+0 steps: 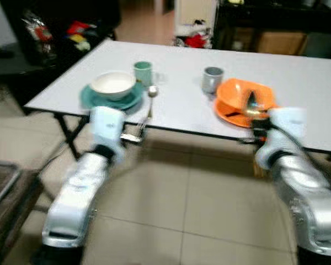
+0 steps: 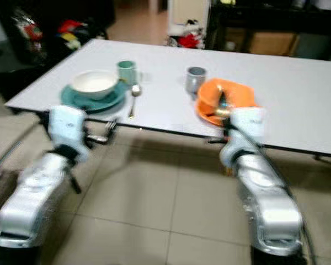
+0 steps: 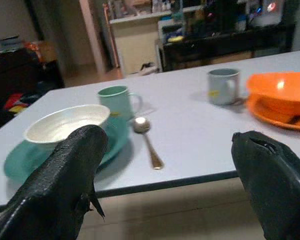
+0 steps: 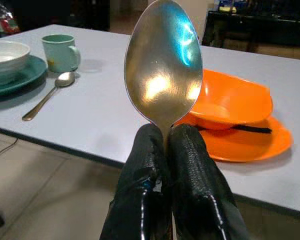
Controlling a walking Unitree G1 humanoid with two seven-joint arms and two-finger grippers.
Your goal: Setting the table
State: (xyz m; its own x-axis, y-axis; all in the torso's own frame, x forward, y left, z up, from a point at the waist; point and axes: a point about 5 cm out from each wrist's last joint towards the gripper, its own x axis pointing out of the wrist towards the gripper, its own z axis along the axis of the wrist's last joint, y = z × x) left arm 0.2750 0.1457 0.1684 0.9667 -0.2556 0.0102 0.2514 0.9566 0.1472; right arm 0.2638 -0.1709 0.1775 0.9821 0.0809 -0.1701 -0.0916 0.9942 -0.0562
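Both eye views are motion-blurred; left gripper and right gripper fingertips smear out there. Held spoon handle is buried between the right gripper's fingers. Orange plate is cut by the left wrist view's edge, teal plate partly behind a finger.

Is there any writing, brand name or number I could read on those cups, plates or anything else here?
No text is readable.
Grey mug: a small yellowish mark on its side, too blurred to read.
Green mug, white bowl, orange bowl and the spoon in the right gripper: plain, no lettering visible.
Background shelf clutter: too blurred to read.
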